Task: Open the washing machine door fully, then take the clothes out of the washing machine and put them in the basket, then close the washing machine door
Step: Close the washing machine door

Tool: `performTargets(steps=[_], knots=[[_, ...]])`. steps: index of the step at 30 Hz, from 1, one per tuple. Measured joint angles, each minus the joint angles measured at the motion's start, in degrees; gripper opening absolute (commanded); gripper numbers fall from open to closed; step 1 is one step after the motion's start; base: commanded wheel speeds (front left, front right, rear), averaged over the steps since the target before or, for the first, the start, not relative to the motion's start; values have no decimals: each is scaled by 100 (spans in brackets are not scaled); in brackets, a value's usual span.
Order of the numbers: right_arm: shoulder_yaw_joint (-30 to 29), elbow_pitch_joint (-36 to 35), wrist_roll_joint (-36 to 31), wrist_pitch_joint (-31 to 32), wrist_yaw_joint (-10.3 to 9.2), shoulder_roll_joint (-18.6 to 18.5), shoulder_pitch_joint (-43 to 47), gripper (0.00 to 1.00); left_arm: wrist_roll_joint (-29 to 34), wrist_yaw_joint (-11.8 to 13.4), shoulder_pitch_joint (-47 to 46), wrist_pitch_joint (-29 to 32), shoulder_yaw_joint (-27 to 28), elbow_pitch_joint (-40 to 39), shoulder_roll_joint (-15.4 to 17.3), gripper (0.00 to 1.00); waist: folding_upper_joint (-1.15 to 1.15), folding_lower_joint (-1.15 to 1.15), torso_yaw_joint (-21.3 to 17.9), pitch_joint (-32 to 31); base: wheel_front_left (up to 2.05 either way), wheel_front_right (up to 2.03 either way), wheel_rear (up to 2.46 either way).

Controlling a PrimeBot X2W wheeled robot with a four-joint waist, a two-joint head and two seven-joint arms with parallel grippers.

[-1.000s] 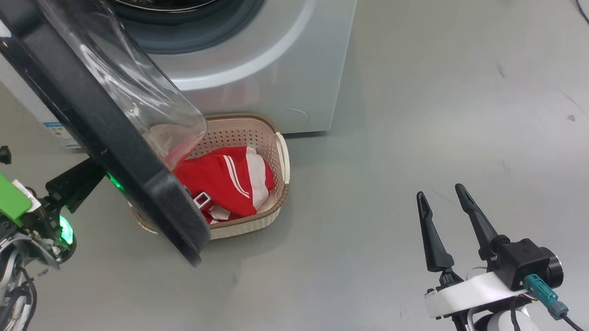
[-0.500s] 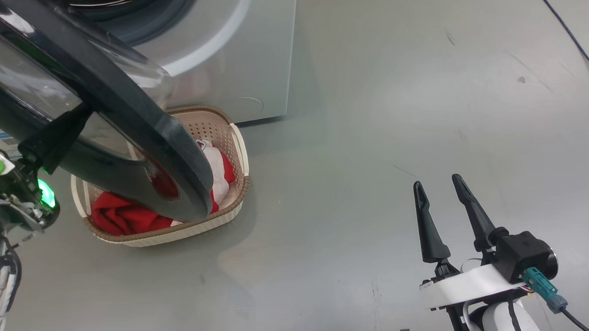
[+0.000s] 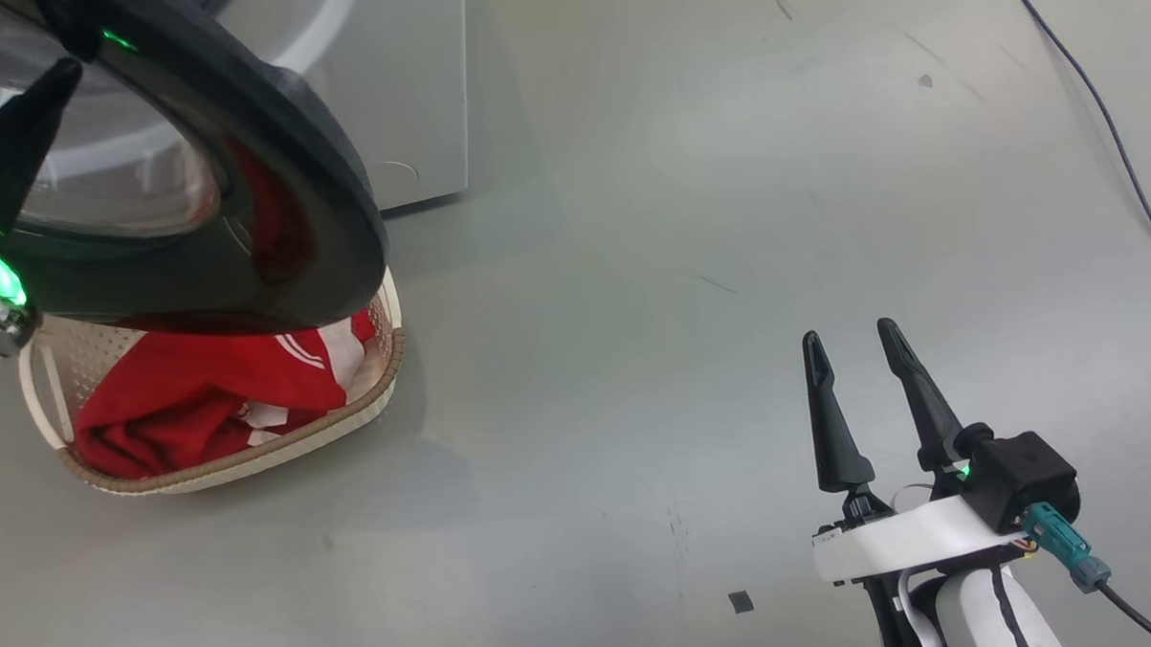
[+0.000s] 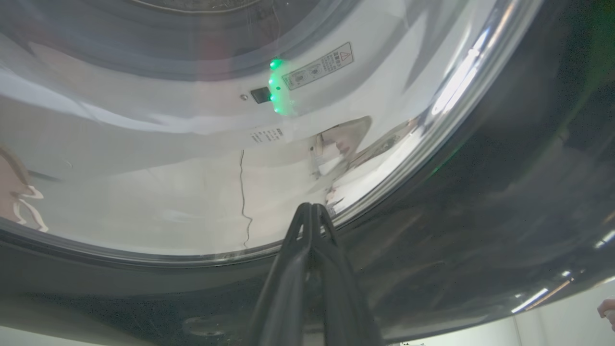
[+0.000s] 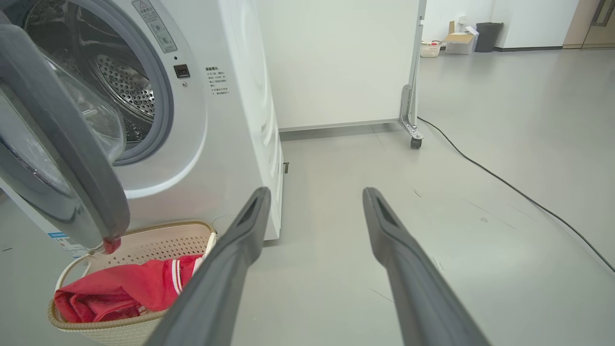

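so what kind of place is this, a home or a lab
Probably a lab or test hall, not a home: the washing machine stands on a wide grey floor, a white partition on castors stands beyond it, and a cable trails across the floor.

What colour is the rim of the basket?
Brown; the basket rim shows best in the head view.

Red clothes [image 3: 180,396] fill the basket [image 3: 245,460] — door [image 3: 304,151] apparently half-open above.

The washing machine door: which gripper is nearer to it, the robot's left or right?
Left. The left gripper, shut, has its tips right at the washing machine door, by its glass. The right gripper stands open above the floor, well to the door's right.
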Motion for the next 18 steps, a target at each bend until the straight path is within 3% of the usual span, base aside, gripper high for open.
performTargets(steps=[6,18], knots=[[20,38,113,-16,0,30,-71,100,196,194,-407,-309,82,113,163,0,0,0,-317,237,0,0,0],[71,94,244,-19,35,88,-392,100,533,288,-1020,-743,211,427,305,0,0,0,-775,618,0,0,0]])
